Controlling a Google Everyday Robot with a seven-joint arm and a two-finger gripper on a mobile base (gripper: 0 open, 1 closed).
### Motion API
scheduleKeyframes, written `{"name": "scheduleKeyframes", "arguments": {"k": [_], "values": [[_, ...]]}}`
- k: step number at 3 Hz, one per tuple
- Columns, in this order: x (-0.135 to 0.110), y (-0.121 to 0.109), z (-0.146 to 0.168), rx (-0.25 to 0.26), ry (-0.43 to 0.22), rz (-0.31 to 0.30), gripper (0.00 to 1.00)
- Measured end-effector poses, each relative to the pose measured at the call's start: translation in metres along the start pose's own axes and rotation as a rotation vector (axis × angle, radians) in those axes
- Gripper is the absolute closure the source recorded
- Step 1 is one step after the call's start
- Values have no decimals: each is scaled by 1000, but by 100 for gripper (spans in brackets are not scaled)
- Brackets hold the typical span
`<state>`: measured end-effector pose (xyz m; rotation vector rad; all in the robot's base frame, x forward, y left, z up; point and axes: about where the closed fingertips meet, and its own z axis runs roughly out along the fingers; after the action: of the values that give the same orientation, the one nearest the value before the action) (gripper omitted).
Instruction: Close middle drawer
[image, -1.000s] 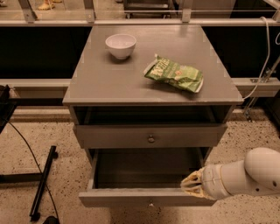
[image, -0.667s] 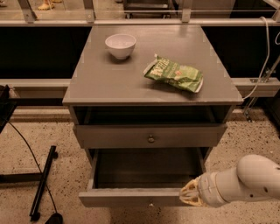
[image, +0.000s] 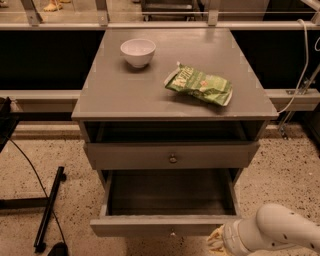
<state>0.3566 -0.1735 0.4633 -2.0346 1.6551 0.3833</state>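
Observation:
The middle drawer (image: 165, 225) is a grey wooden box pulled far out of the grey cabinet, and its inside is empty. Its low front panel runs along the bottom of the camera view, with a small knob (image: 172, 232) just showing at its centre. My gripper (image: 216, 241) is at the bottom right, low in front of the right end of that front panel, at or close to its outer face. The white arm (image: 275, 234) comes in from the right edge behind it.
Above the open drawer is another grey drawer front with a brass-coloured knob (image: 172, 158). On the cabinet top (image: 125, 95) stand a white bowl (image: 138, 51) and a green snack bag (image: 200, 85). A black stand leg (image: 49, 210) and a cable lie on the floor at left.
My gripper has moved down and a little left, from over the drawer's right side to in front of its front panel. The drawer looks equally far out.

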Motion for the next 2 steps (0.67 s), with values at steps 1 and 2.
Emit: {"name": "scheduleKeyframes", "arguments": {"k": [1, 2], "values": [[24, 7, 31, 18, 2, 57, 100], [26, 7, 38, 22, 2, 65, 100]]}}
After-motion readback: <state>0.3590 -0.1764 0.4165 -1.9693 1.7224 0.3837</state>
